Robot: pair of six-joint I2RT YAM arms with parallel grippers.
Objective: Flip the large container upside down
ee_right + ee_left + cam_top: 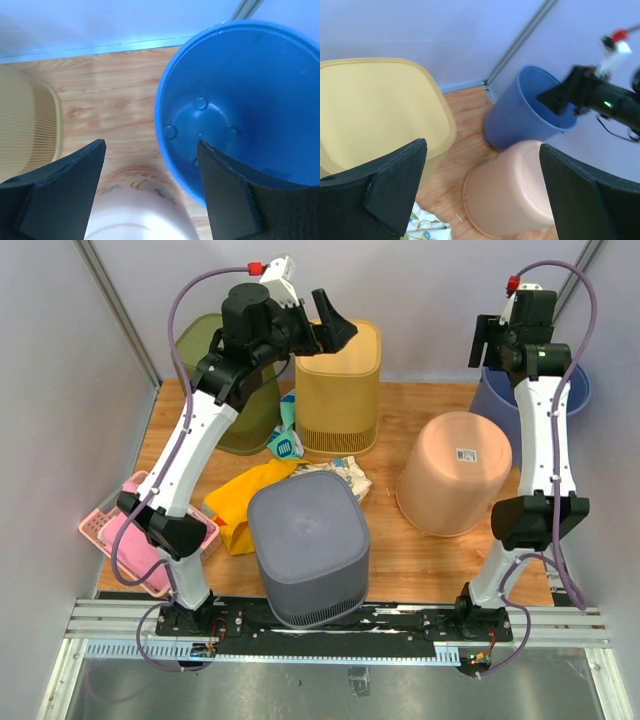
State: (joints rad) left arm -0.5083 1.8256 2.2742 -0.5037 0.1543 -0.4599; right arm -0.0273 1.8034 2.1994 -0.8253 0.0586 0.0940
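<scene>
A grey bin [308, 545] stands upside down at the table's front middle. A yellow ribbed basket [338, 385] stands upside down at the back; it also shows in the left wrist view [375, 110]. A pink bucket [455, 472] stands inverted on the right. A blue bucket [497, 400] stands upright at the back right, its inside showing in the right wrist view [240, 100]. My left gripper [338, 328] is open and empty, raised beside the yellow basket's top. My right gripper [483, 348] is open and empty, raised above the blue bucket's near rim.
A green bin [250, 415] stands upside down at the back left behind my left arm. A pink basket [110, 530] sits at the left edge. A yellow cloth [245, 502], a patterned cloth [345, 475] and a teal item [285, 440] lie between the bins. Walls enclose the table.
</scene>
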